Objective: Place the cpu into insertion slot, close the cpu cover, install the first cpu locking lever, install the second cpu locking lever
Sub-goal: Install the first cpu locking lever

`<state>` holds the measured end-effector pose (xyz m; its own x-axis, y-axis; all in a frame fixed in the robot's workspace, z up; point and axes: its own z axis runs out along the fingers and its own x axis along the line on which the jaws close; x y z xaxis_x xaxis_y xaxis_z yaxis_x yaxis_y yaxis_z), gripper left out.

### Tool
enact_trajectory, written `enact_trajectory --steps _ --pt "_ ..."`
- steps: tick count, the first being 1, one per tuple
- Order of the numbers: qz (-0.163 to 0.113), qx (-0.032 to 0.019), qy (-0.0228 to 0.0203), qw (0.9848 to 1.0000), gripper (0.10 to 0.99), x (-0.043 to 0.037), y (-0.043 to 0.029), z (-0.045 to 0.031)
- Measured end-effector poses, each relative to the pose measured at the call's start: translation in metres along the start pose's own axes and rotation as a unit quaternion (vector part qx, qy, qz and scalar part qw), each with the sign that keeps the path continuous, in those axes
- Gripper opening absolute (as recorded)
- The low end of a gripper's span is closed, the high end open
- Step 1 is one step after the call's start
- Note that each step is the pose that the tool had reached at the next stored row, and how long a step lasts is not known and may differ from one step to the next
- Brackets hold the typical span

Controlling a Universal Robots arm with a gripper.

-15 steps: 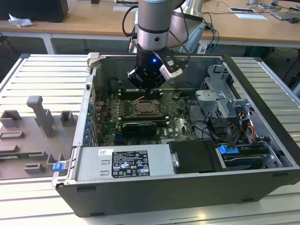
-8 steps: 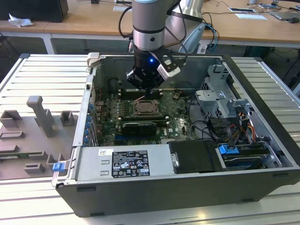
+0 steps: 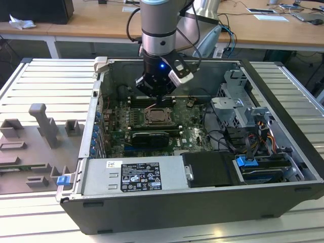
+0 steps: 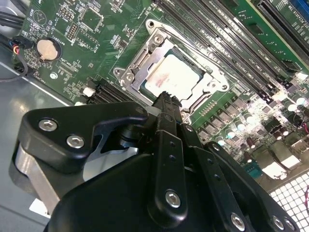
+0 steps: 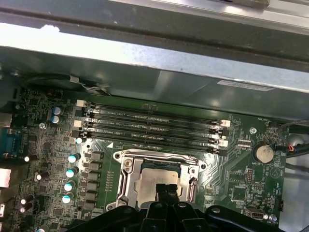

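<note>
Standing on slatted table (image 3: 45,86), computer case (image 3: 202,210) with cpu (image 4: 174,73).

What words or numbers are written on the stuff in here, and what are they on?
Nothing here can be read; all the print is too small.
Black sticker on the power supply: tiny white print and logos, unreadable.
Pale strip label on the case wall: unreadable.
White lettering on the green board: unreadable.
cpu top: faint marks, unreadable.
</note>
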<state>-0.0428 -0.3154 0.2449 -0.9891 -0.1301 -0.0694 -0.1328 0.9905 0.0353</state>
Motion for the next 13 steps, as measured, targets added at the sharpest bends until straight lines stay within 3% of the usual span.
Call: enact_trajectory --steps 13 --pt "0.000 -0.0001 0.0000 1.0000 0.106 0.0032 0.0004 0.0001"
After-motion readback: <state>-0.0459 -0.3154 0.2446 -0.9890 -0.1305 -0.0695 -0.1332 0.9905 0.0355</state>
